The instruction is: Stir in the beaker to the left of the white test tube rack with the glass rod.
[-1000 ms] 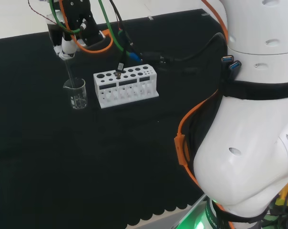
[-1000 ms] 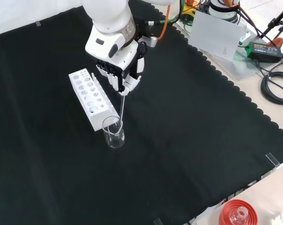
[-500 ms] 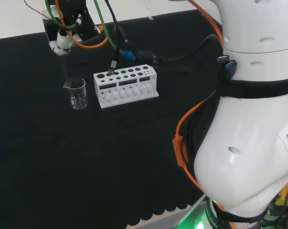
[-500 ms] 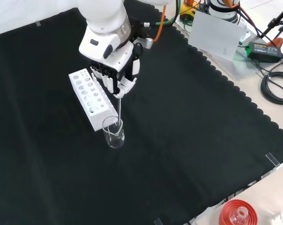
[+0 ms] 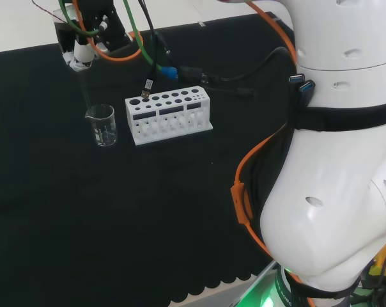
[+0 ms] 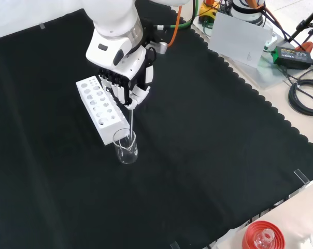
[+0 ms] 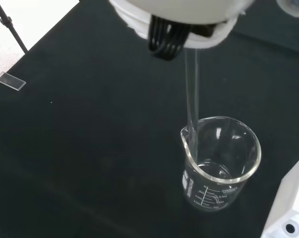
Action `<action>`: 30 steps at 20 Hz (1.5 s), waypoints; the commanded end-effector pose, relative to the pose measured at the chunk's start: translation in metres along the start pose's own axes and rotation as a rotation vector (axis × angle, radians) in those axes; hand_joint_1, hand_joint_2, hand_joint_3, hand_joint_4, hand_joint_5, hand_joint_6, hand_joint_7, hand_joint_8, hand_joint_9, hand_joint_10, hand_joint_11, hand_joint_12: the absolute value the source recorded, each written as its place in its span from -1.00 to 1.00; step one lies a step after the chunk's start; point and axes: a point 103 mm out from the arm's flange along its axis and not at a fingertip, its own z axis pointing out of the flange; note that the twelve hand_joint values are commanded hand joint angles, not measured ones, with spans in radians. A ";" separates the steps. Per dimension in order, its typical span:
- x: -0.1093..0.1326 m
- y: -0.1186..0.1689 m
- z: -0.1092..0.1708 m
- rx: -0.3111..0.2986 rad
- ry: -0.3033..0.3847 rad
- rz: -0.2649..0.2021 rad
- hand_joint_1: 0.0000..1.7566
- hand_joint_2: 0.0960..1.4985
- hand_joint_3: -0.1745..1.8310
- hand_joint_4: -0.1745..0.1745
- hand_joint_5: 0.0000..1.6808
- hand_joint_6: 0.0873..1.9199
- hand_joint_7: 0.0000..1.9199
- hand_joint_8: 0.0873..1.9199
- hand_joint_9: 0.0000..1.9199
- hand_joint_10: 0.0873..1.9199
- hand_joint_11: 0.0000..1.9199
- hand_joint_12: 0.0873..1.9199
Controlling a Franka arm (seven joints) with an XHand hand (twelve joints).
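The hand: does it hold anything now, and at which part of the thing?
The hand holds the glass rod by its upper end, fingers curled round it; the lower end hangs at the beaker.

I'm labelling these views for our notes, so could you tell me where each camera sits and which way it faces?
Head view: behind and above the base, looking over white arm links at the beaker left of the rack.
Front view: opposite, looking down; the hand holds the glass rod.
Wrist view: at the wrist, looking past the palm.
All share the beaker.
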 end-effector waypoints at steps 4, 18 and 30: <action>-0.011 -0.009 0.002 0.023 -0.022 0.056 0.51 -0.13 -0.27 -1.00 0.43 -0.53 0.45 -0.38 0.84 -0.77 0.62 -0.40; 0.008 -0.023 0.005 0.044 -0.019 0.053 0.51 -0.13 -0.27 -1.00 0.43 -0.53 0.45 -0.38 0.84 -0.77 0.62 -0.39; 0.029 -0.028 0.001 0.011 -0.013 0.023 0.51 -0.13 -0.27 -1.00 0.43 -0.53 0.45 -0.38 0.84 -0.77 0.62 -0.39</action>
